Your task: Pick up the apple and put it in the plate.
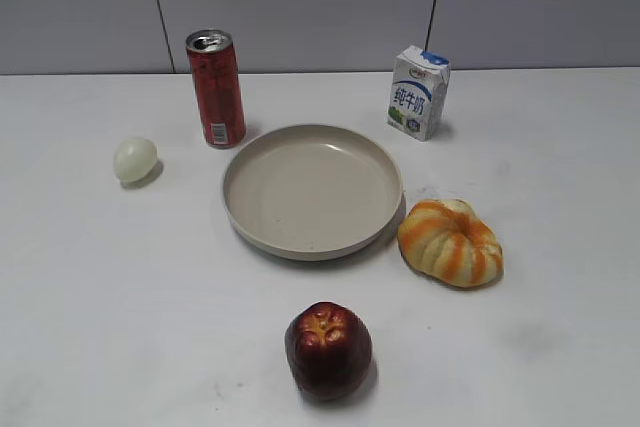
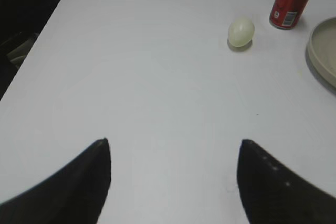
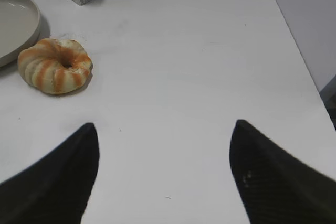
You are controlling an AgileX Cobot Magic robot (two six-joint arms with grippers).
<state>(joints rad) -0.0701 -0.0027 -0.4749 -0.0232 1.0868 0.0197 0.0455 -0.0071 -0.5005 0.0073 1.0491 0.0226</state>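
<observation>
The plate (image 1: 312,190) sits near the middle of the worktop (image 1: 90,297), with the apple (image 1: 328,349) well apart in front of it, close to the front edge. Behind the plate toward the back edge stand a can (image 1: 215,88) on the left and a carton (image 1: 418,92) on the right. An egg (image 1: 135,159) lies to the plate's left, and a bread roll rests just beside its front right rim.

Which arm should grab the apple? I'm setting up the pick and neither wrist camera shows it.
Marginally the right, though it is close. The apple sits near the middle, slightly right of the plate centre. Both the left gripper and right gripper are open and empty over bare table.
</observation>
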